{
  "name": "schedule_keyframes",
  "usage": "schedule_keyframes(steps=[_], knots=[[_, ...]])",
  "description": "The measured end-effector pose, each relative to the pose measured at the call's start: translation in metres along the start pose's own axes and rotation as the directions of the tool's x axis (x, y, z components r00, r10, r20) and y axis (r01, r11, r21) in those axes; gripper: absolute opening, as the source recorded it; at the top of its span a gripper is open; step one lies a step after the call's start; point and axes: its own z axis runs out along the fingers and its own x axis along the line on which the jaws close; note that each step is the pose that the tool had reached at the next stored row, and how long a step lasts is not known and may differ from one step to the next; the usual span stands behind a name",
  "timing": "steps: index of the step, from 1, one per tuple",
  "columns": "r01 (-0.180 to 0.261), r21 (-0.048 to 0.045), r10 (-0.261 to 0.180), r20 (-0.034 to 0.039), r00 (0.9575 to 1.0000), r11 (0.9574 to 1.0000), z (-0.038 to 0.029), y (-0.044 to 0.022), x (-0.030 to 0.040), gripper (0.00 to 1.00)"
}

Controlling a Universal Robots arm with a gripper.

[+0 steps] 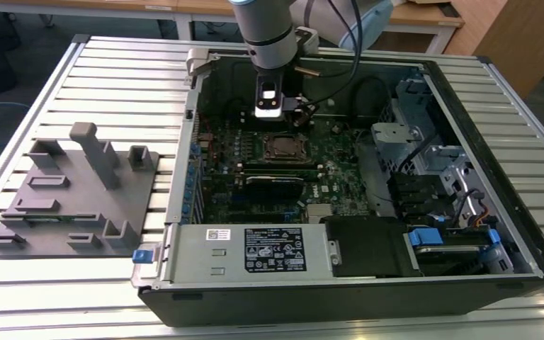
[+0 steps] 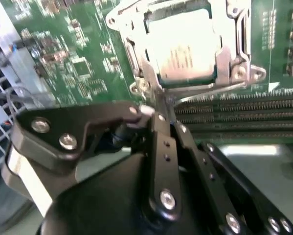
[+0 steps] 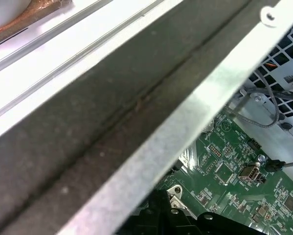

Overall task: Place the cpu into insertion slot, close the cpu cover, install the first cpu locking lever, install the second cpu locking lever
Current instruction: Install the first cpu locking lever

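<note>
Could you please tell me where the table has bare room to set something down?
In the exterior view, the bare slats beyond the grey fixture and the strip nearer the camera. The computer case is crowded around the tool.

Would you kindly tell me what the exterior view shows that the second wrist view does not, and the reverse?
Exterior view: the whole computer case on the slatted table, a grey fixture tray at the exterior view's left, the power supply box, and the arm reaching in. Second wrist view: up close, the cpu lying in the insertion slot, framed by the cpu cover, with the claw near its edge, beside the memory slots. Both: the green motherboard and that slot.
</note>
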Motion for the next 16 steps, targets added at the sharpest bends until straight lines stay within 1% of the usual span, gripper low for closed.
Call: schedule_keyframes(steps=[6, 16], knots=[[0.000, 0.0001, 0.000, 0.0001, 1.0000, 1.0000, -0.0001, -0.0005, -0.0003, 0.10], [-0.001, -0.0004, 0.001, -0.0004, 1.0000, 1.0000, -0.0011, -0.0026, 0.0021, 0.10]])
